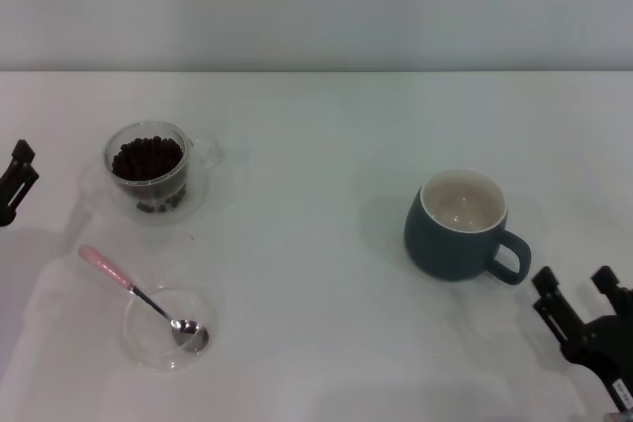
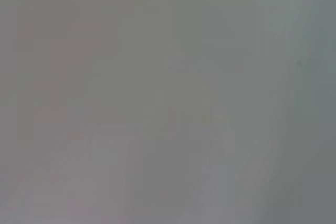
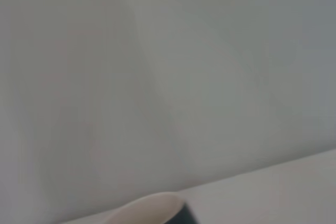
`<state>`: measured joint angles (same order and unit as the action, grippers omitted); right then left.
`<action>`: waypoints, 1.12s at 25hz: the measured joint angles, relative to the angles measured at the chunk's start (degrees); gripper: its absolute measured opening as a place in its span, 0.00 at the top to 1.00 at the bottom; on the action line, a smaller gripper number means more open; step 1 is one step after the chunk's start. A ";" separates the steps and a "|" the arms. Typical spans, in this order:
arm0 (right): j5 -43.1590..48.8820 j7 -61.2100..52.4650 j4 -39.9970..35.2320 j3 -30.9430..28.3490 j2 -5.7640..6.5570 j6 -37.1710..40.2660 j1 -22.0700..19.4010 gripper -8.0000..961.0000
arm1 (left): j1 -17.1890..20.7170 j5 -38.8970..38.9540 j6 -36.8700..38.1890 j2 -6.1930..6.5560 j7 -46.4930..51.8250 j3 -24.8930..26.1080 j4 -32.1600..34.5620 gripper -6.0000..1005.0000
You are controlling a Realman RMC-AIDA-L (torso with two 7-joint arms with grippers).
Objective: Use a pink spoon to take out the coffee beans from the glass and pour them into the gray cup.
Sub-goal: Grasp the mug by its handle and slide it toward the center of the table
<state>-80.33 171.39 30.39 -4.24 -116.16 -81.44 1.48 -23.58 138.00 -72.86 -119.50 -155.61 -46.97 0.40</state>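
Note:
The glass (image 1: 150,173) stands at the back left, filled with dark coffee beans (image 1: 146,157). The pink spoon (image 1: 138,293) lies in front of it, its silver bowl resting in a flat clear dish (image 1: 168,328) and its pink handle pointing back left. The gray cup (image 1: 459,227) stands upright at the right, cream-white inside, handle toward the front right; its rim shows in the right wrist view (image 3: 152,208). My left gripper (image 1: 14,183) sits at the left edge, well left of the glass. My right gripper (image 1: 579,305) is open at the front right, just beyond the cup's handle.
The white table (image 1: 316,274) runs back to a pale wall. The left wrist view shows only a plain grey surface.

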 joint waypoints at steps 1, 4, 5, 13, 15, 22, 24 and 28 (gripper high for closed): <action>0.01 0.00 -0.07 0.39 -0.01 1.09 0.81 0.09 | 0.00 0.00 0.00 0.00 0.00 0.00 0.00 0.11; 0.01 0.00 -0.27 0.44 -0.02 2.31 1.39 0.09 | -0.28 0.03 -0.16 -0.02 -0.02 0.04 -0.27 0.11; 0.01 0.00 -0.41 0.47 -0.02 2.80 1.71 0.09 | -0.28 0.04 -0.17 -0.03 -0.02 0.04 -0.27 0.11; -0.02 0.00 -1.48 0.06 0.19 6.59 4.43 0.10 | -0.11 0.07 -0.16 -0.03 -0.05 0.04 -0.40 0.11; -0.02 0.00 -1.72 0.03 0.22 7.15 5.04 0.10 | -0.04 0.07 -0.16 -0.03 -0.05 0.04 -0.40 0.11; -0.58 -0.05 -2.82 -0.32 0.23 8.95 6.42 0.10 | 0.16 0.38 -0.19 -0.03 0.09 0.12 -0.27 0.11; -0.59 -0.06 -2.95 -0.84 0.27 9.54 6.65 0.10 | 0.21 0.78 -0.19 -0.03 0.03 0.13 -0.29 0.11; -0.58 -0.12 -3.35 -2.00 0.39 11.15 7.19 0.10 | 0.20 0.94 -0.19 -0.03 -0.02 0.13 -0.32 0.11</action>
<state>-80.90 171.26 27.03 -6.24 -115.77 -70.29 8.68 -23.37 138.94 -73.05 -119.52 -155.62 -46.84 0.08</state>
